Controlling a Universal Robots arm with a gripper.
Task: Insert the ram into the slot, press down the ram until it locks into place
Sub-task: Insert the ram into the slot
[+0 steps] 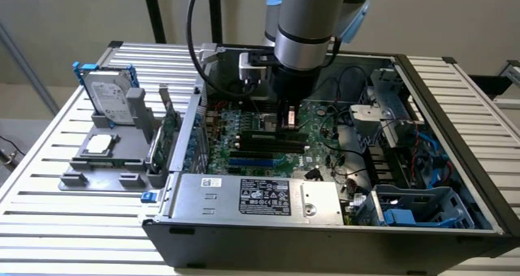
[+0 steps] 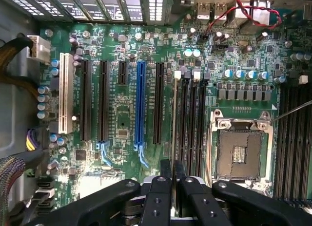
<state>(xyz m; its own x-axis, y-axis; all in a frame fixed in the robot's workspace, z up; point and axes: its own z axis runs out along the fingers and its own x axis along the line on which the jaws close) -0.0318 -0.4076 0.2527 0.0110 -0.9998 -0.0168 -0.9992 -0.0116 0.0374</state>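
Observation:
My gripper reaches down into the open computer case, over the motherboard's black memory slots. In the wrist view the gripper is shut on the ram, which shows edge-on as a thin pale line. The ram runs along the outermost of the parallel black slots, on the side towards the expansion slots. White end clips mark the slots' far ends. How deep the ram sits in the slot cannot be told.
An empty CPU socket lies beside the memory slots, and more black slots lie past it. A bright-blue slot and a white slot sit on the other side. Outside the case, a grey fixture holds a hard drive and a green card.

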